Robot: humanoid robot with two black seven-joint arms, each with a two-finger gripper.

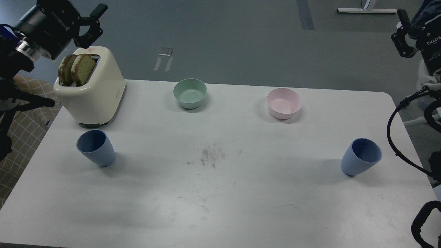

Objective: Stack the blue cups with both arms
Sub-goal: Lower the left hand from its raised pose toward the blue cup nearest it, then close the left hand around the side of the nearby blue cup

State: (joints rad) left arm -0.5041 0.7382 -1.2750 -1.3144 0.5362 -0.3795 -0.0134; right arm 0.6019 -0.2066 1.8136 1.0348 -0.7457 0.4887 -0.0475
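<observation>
Blue matte tumblers are your targets: the left cup [95, 148] stands near the left edge of the white surface [220, 206], just in front of the cream toaster [90, 91]; the right cup [360, 156] stands near the right edge, well apart from it. Both taper to a narrow base and stand upright, mouths open to you, darker inside.

Your left hand [90, 22] hangs high above the toaster with its fingers spread wide, holding nothing. Your right hand [401, 36] sits at the top right, off the surface, too dark and end-on to tell whether it is open.

Watch the risks. Those narrow bases make the cups easy to tip if a finger clips the rim on the way down. Coming down on the left cup, your arm could brush the toaster or the toast slices [76, 69] standing out of it. Smooth tapered walls may slip upward out of a light pinch. The mint bowl [190, 93] and pink bowl [284, 102] sit far back, out of the likely path
</observation>
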